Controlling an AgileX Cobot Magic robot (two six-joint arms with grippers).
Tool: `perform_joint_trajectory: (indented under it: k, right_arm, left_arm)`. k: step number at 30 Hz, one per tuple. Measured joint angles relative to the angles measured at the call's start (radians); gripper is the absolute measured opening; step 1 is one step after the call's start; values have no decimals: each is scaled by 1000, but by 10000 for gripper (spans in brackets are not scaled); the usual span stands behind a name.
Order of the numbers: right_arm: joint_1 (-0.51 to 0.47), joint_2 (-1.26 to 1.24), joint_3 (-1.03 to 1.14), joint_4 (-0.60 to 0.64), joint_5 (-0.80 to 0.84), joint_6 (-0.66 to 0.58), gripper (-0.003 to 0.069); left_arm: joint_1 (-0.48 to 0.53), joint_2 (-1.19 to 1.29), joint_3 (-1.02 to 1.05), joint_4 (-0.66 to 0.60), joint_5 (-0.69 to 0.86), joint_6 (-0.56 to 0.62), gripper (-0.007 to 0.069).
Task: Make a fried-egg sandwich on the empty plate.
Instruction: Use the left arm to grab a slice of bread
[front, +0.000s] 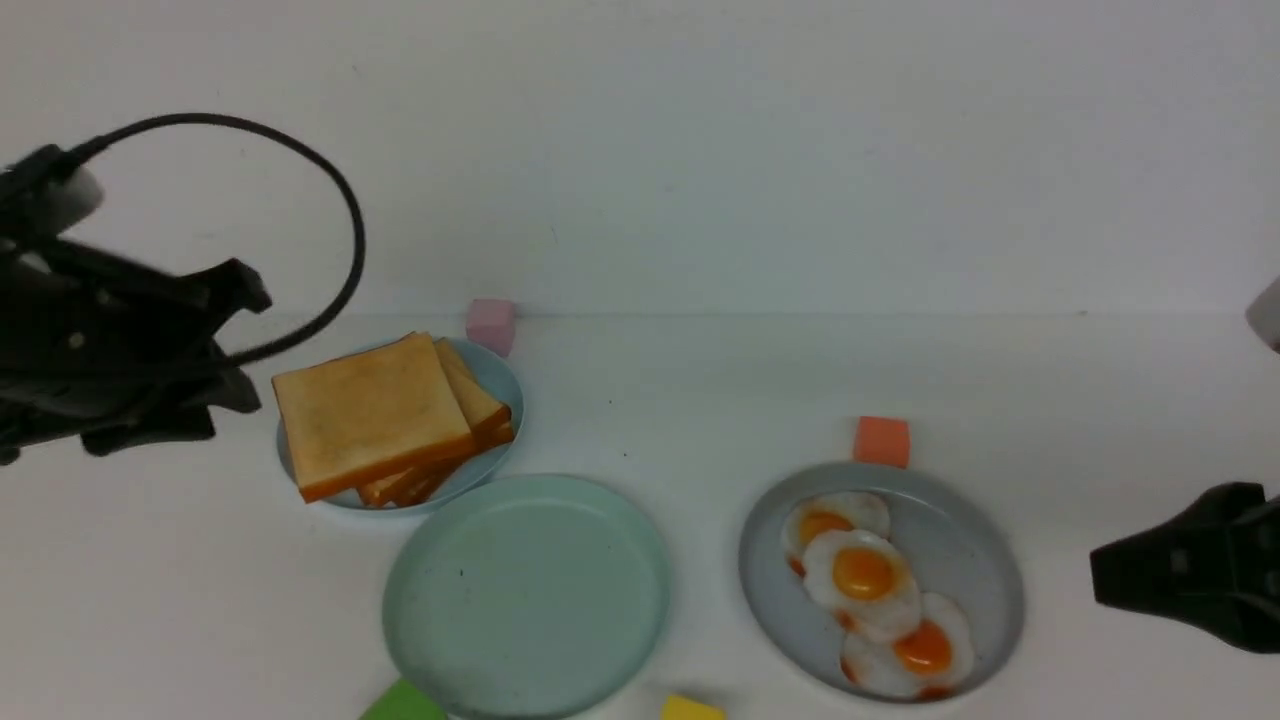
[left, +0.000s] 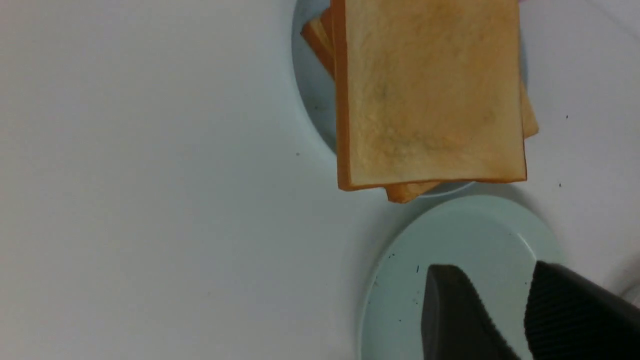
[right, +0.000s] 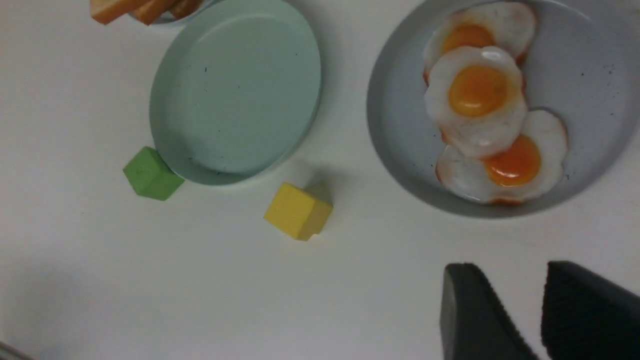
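Observation:
The empty plate (front: 525, 595) (right: 235, 90) is pale mint green and sits at the front centre, with nothing on it. No fried-egg sandwich is in view. A pile of toast slices (front: 370, 410) (left: 430, 90) rests on a light-blue plate (front: 500, 380) behind and left of it. Three fried eggs (front: 862, 572) (right: 477, 92) overlap on a grey-blue plate (front: 975, 570) to the right. My left gripper (front: 255, 350) (left: 495, 270) hovers left of the toast, open and holding nothing. My right gripper (front: 1100, 575) (right: 510, 267) is right of the egg plate, open and holding nothing.
Small blocks lie round the plates: a pink block (front: 490, 325) behind the toast, an orange block (front: 881, 441) behind the eggs, and a green block (right: 151, 174) and a yellow block (right: 297, 210) at the front by the mint plate. A white wall closes the back.

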Motion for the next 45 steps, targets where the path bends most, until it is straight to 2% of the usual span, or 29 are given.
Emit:
perform_joint_trajectory:
  k: [1, 3, 7, 8, 9, 12, 16, 18, 25, 32, 35, 40, 42, 45]
  right_arm:
    - [0, 0, 0, 0, 1, -3, 241]
    - [0, 0, 0, 0, 1, -6, 241]
    - [0, -1, 0, 0, 1, -6, 241]
    - [0, -1, 0, 0, 1, -6, 241]
    - [0, -1, 0, 0, 1, -6, 241]
    - [0, -1, 0, 0, 1, -6, 241]
    - [0, -1, 0, 0, 1, -6, 241]
    - [0, -1, 0, 0, 1, -6, 241]
    - [0, -1, 0, 4, 1, -6, 241]
    - [0, -1, 0, 7, -15, -6, 241]
    - [0, -1, 0, 7, -17, -6, 241]
    - [0, -1, 0, 7, -18, -6, 241]
    - [0, -1, 0, 7, -16, -6, 241]
    - [0, -1, 0, 7, -11, -6, 241]
  left_arm:
    - [10, 14, -7, -20, 7, 29, 238]
    - [88, 97, -35, -168, 40, 161, 238]
    - [186, 198, -42, -369, 80, 410, 248]
    - [207, 237, -42, -436, 94, 501, 260]
    - [213, 242, -42, -458, 96, 513, 265]
    - [230, 320, -42, -604, 102, 679, 341]
    - [230, 388, -46, -687, 76, 807, 468]
    - [230, 411, -49, -706, 53, 841, 505]
    - [230, 458, -50, -773, 28, 905, 526]
    - [230, 514, -51, -872, 27, 969, 507]
    - [230, 518, -51, -886, 27, 992, 475]
    - [230, 518, -51, -892, 32, 1008, 353]
    - [230, 518, -51, -891, 44, 1008, 244]
    - [230, 513, -51, -883, 51, 1008, 136]
